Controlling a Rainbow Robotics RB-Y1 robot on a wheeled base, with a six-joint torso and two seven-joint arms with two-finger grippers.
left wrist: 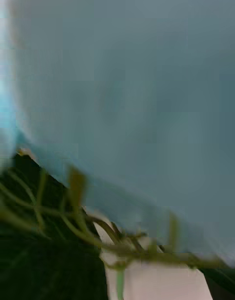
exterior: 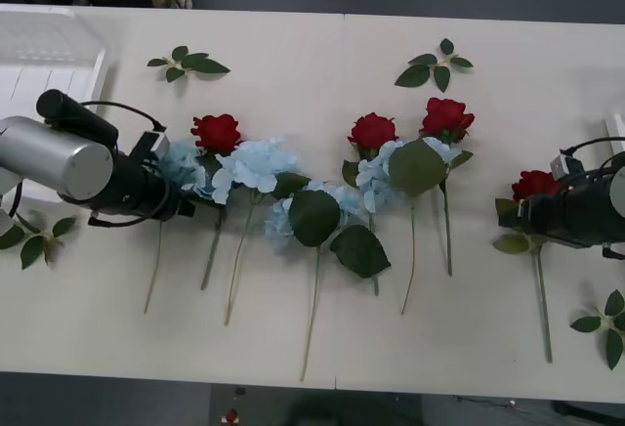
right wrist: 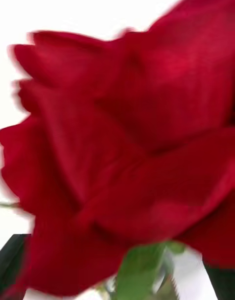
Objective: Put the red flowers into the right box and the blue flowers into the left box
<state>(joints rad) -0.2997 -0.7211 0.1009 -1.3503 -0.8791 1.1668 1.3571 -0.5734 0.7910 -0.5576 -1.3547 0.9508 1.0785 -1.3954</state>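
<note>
**Both arms at a flower head, one at each end of the row**

The left gripper [exterior: 186, 206] is at the leftmost of the blue flowers [exterior: 183, 164], whose stem runs from the head toward the table's near edge. In the left wrist view the pale blue head [left wrist: 132, 94] sits right against the camera with thin stalks below it. The fingers are spread, not pinching. The left box [exterior: 49, 64] lies just behind this arm, at the far left corner of the table — a short way to carry.

The right gripper [exterior: 516, 213] is at the rightmost of the red flowers [exterior: 534, 184]; its stem also points to the near edge, across the arm's line of reach. The rose head [right wrist: 127, 148] is very close to the right wrist camera, with dark fingers [right wrist: 12, 261] at the corners, so they look spread around the stem base, though I cannot say this surely. The right box [exterior: 618, 125] is a thin pale rim beyond that rose, at the table's right edge.

Other roses and blue clusters lie between the two arms, stems parallel. No writing can be read.
</note>
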